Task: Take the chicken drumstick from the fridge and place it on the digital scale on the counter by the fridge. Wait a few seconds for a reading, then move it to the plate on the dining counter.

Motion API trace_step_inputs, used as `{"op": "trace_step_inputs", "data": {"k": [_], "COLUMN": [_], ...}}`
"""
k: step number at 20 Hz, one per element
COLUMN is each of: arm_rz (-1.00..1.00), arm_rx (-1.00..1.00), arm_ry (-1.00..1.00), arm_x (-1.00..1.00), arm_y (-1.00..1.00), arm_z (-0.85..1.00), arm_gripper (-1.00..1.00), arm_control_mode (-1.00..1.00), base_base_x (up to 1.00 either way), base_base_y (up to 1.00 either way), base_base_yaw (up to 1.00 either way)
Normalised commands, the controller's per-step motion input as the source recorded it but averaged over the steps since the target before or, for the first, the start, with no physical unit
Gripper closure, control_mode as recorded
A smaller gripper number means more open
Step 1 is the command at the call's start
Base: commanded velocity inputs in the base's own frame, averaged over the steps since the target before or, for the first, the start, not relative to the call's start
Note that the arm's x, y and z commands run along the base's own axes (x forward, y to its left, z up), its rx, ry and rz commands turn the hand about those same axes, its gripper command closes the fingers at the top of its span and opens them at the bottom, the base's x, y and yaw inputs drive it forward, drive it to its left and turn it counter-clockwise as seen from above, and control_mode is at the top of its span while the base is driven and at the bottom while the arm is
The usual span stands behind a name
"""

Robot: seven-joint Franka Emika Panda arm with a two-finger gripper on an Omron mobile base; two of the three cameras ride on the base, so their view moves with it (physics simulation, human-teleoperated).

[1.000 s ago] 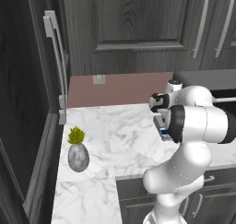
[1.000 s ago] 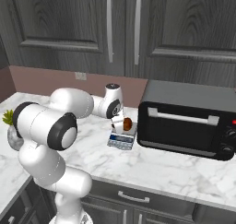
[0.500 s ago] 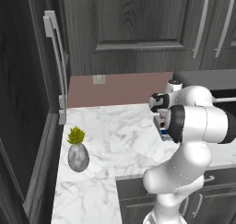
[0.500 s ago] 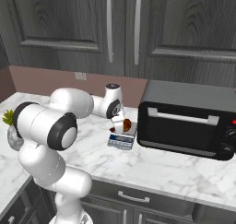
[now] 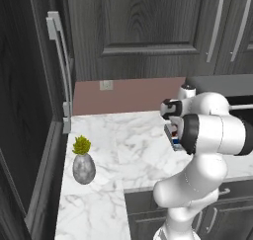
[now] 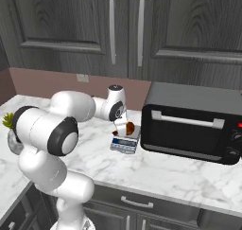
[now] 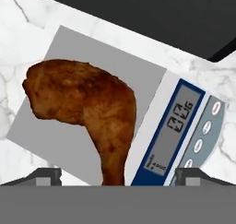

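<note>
Your claw is spread wide and holds nothing. The chicken drumstick lies on the grey top of the digital scale, thin end between the claw tips. The scale sits on the white marble surface just beside the black toaster oven.

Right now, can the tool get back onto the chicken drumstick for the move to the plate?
Probably yes. The chicken drumstick lies on the digital scale, right below the tool, whose fingers stand wide on either side of its thin end. Nothing lies between them; the black toaster oven stands beside the scale.
</note>
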Motion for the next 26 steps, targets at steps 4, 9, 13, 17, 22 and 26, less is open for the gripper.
{"op": "trace_step_inputs", "data": {"k": [4,9,13,17,22,26], "arm_rz": [0.00,0.00,0.00,0.00,0.00,0.04], "arm_rx": [0.00,0.00,0.00,0.00,0.00,-0.01], "arm_ry": [0.00,0.00,0.00,0.00,0.00,0.00], "arm_x": [-0.56,-0.73,-0.75,-0.73,-0.77,-0.94], "arm_y": [0.00,0.00,0.00,0.00,0.00,0.03], "arm_z": [0.38,0.32,0.27,0.15,0.33,0.66], "arm_gripper": [-1.00,-1.00,-1.00,-1.00,-1.00,-1.00], "arm_control_mode": [-1.00,-1.00,-1.00,-1.00,-1.00,-1.00], "base_base_x": [0.00,0.00,0.00,0.00,0.00,0.00], "base_base_y": [0.00,0.00,0.00,0.00,0.00,0.00], "base_base_yaw": [0.00,0.00,0.00,0.00,0.00,0.00]}}
